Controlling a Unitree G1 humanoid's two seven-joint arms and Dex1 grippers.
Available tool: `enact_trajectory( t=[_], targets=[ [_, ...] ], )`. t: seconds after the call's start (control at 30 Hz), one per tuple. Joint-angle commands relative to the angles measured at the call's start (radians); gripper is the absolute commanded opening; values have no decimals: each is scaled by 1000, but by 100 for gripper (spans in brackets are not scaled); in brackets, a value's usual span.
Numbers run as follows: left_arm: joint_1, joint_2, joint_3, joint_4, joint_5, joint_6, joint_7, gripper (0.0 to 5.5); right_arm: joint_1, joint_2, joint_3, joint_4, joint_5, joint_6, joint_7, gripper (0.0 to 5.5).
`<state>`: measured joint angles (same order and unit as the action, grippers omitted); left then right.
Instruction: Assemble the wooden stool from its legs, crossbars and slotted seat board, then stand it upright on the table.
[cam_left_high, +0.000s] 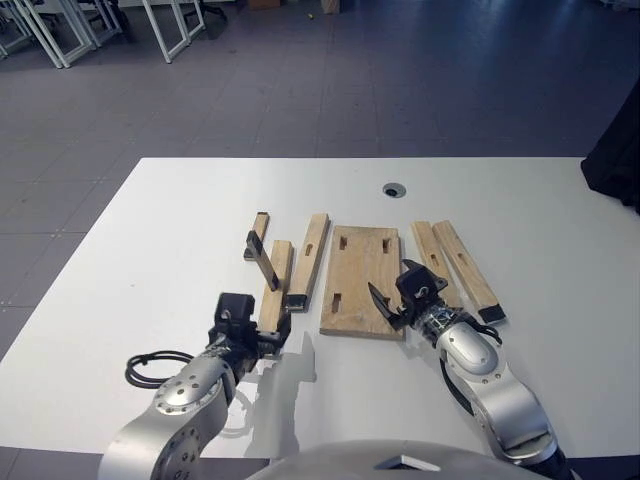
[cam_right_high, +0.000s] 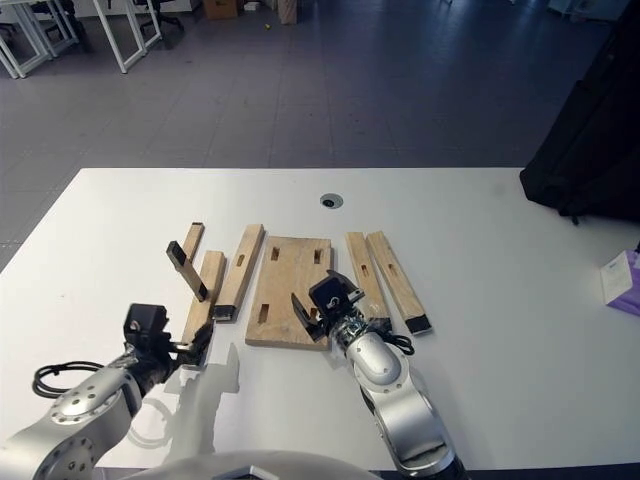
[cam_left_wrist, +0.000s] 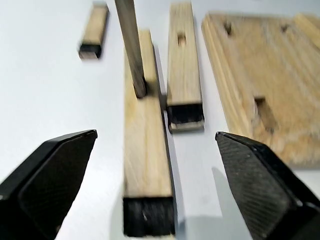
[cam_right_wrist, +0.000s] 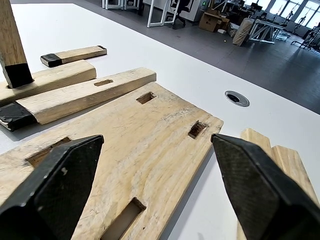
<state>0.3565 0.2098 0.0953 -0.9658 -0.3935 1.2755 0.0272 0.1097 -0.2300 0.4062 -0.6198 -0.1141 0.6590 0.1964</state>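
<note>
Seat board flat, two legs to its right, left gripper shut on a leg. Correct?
Not quite. The left gripper is open, its fingers on either side of the leg at its near end, not shut on it; the left wrist view shows this. The seat board does lie flat, with two legs to its right.

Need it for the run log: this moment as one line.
seat board: flat on table, slots empty | left gripper: open, over leg end | right gripper: open, over seat board's near corner | held: nothing

Seat board (cam_left_high: 355, 265) near-right slot hidden behind the right hand (cam_left_high: 392, 283).
</note>
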Motion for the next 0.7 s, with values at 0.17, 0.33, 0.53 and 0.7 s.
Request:
enact_trajectory(
  t=[0.17,0.33,0.53,0.7],
  targets=[
    [18,-11,-74,283,124,-203,-2,373,-9,-5,-9,-22,-11,23,7,396],
    [28,-60,-83,368,155,-326,7,287,-51,-19,-15,-4,6,28,43,396],
    [-122,-69,40,336,119,-412,-11,203,-214,44,-284,31,159,123,68,396],
    [-485,-113,164,177,-103,-346,-21,203,-353,135,-497,48,398,290,93,470]
  ],
)
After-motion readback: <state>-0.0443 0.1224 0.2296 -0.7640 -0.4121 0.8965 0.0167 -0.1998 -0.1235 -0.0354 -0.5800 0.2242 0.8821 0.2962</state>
